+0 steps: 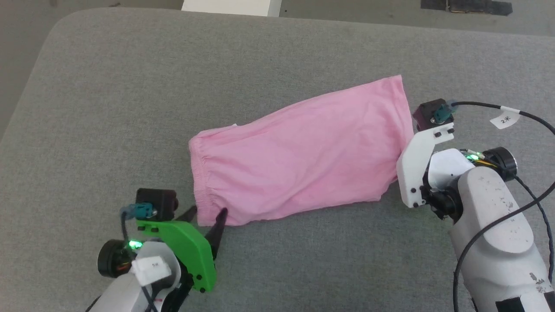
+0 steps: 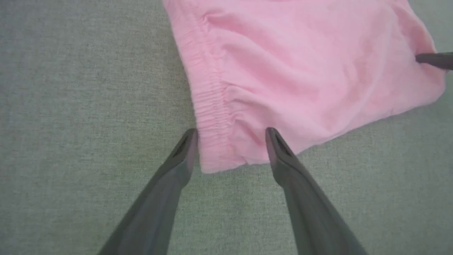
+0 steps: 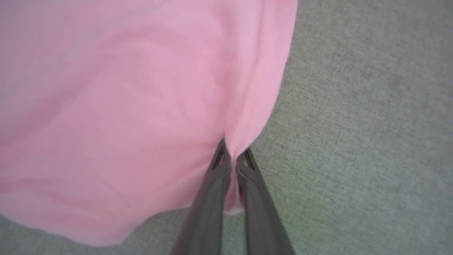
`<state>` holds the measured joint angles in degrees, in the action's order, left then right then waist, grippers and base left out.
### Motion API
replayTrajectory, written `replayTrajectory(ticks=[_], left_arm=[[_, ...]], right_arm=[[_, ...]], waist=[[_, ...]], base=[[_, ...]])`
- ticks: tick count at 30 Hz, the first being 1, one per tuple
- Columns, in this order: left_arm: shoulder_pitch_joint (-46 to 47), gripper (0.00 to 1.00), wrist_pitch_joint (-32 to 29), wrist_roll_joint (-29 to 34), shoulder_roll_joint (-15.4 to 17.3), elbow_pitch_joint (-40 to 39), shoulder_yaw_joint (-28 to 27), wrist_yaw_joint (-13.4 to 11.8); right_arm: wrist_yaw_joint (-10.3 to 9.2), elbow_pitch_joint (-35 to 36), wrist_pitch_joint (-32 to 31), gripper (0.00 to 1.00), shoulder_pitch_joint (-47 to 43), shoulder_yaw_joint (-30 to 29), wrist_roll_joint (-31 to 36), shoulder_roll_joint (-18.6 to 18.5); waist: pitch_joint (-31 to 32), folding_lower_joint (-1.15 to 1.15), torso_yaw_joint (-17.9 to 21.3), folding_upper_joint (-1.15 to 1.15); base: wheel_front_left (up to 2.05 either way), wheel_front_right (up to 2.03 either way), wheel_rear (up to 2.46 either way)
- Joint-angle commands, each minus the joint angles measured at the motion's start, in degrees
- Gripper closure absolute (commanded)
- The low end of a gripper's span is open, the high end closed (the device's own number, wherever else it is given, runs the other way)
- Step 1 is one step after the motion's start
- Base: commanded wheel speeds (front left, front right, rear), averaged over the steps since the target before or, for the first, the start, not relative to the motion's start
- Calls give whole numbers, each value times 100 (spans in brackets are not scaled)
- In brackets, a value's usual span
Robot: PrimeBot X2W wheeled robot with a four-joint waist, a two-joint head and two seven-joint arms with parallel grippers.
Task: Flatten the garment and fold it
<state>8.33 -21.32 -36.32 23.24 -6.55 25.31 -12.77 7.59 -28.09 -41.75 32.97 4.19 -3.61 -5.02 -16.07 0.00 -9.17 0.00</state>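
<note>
The pink garment (image 1: 299, 158) lies spread on the grey cloth surface, its gathered waistband (image 1: 200, 182) toward the left and its hem toward the right. My left gripper (image 1: 207, 215) is open, its two dark fingers straddling the near corner of the waistband (image 2: 212, 141). In the left wrist view the left gripper (image 2: 230, 134) has that corner between its tips, not pinched. My right gripper (image 3: 231, 154) is shut on the garment (image 3: 124, 106) at its hem edge, the cloth pinched between the fingers. In the head view the right wrist bracket (image 1: 416, 169) covers those fingers.
The grey padded surface (image 1: 130, 86) extends widely around the garment, with its far edge and rounded corner at the top left. A black cable (image 1: 533, 203) loops beside the right arm. A white object (image 1: 232, 6) stands beyond the far edge.
</note>
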Motion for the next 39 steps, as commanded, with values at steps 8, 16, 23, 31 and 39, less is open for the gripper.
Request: replayTrajectory(ticks=[8, 16, 23, 31, 39], left_arm=[[594, 0, -591, 34, 159, 620, 58, -121], [709, 100, -831, -359, -61, 1368, 203, 241], [768, 100, -743, -595, -132, 1364, 138, 473], [674, 100, -720, -944, 120, 862, -326, 444], [279, 100, -1204, -1361, 382, 617, -526, 299]], right_arm=[[-10, -11, -19, 100, 0, 130, -58, -26], [-10, 52, -6, 100, -6, 269, -146, -10], [-10, 122, 18, 100, -139, 236, -241, -79], [-10, 687, 122, 100, -507, 39, -538, -167], [-10, 2202, -164, 100, -1836, -231, -902, -107]], waist=[[-124, 0, 110, 0], [-151, 0, 265, 0], [-56, 0, 354, 0], [254, 0, 431, 0], [531, 0, 566, 0]], base=[[0, 0, 0], [0, 0, 0], [0, 0, 0], [0, 0, 0], [0, 0, 0]])
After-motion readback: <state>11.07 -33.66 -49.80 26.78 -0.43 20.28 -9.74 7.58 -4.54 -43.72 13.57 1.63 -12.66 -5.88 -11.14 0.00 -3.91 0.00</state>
